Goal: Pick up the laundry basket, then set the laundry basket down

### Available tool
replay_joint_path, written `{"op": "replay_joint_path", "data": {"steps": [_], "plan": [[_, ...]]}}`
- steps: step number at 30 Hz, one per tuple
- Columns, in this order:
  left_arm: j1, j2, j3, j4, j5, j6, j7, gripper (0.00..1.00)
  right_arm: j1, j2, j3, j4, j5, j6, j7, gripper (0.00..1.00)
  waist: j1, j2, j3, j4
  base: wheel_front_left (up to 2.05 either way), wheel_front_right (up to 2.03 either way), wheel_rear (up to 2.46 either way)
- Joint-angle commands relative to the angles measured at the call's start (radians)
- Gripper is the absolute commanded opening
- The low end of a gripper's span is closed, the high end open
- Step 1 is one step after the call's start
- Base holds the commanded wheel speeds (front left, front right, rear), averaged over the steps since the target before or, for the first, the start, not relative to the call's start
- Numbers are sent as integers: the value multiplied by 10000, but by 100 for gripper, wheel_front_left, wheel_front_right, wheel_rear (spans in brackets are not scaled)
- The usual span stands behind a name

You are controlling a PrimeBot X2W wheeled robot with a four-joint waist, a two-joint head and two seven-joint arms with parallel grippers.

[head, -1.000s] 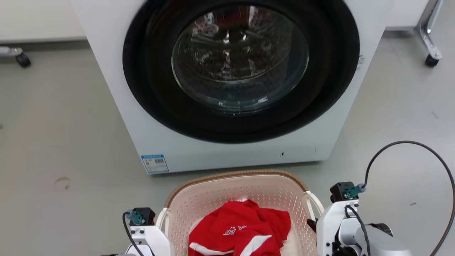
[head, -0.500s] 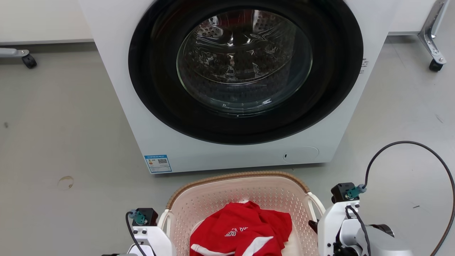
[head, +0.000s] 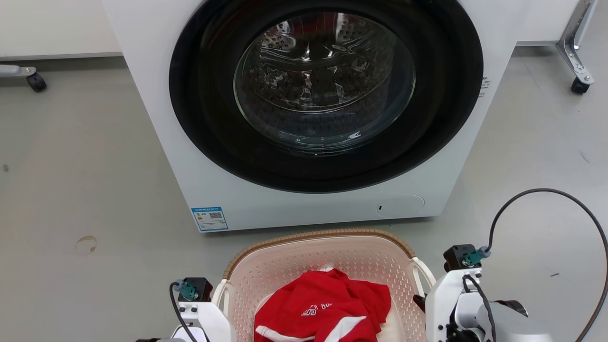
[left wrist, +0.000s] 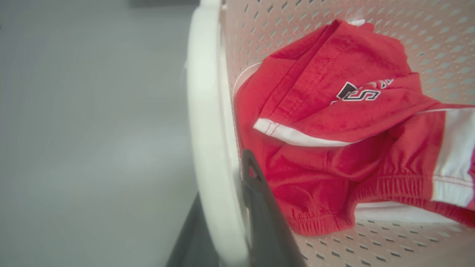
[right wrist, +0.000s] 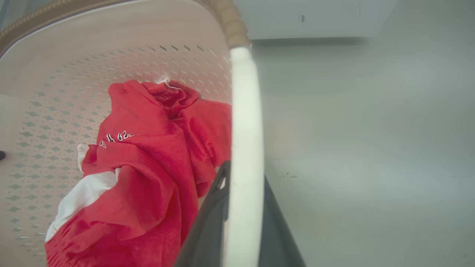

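The laundry basket (head: 313, 235), cream and perforated with a brown woven rim, sits low in the head view in front of the washer. In the left wrist view my left gripper (left wrist: 222, 230) is shut on the basket's white left handle (left wrist: 206, 111), one dark finger on each side. My right gripper (right wrist: 243, 222) is shut the same way on the white right handle (right wrist: 243, 129). A crumpled red garment (head: 323, 304) with white stripes lies inside the basket. Whether the basket's base touches the floor cannot be told.
A white front-loading washer (head: 156, 123) with a round dark door stands just beyond the basket. Grey floor spreads to both sides. Caster legs stand at the far left (head: 35, 81) and far right (head: 579, 85). A black cable (head: 546, 191) loops over my right arm.
The head view has shifted slightly, so the camera moved. Both grippers stay shut on the handles, and the basket keeps its place between them.
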Motion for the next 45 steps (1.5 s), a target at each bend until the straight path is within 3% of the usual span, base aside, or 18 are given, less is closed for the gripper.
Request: {"op": "replay_joint_path", "data": {"steps": [1, 45], "plan": [[-24, 1804, 266, 247, 77, 358, 62, 0, -436, -1437, -19, 624, 47, -134, -239, 0, 1, -1, 0, 5, 0, 0, 0], [85, 1834, -109, 247, -383, 461, 98, 0, -444, -1437, 484, 775, 528, -134, -270, 0, 1, -1, -112, 41, 0, 0, 0]]}}
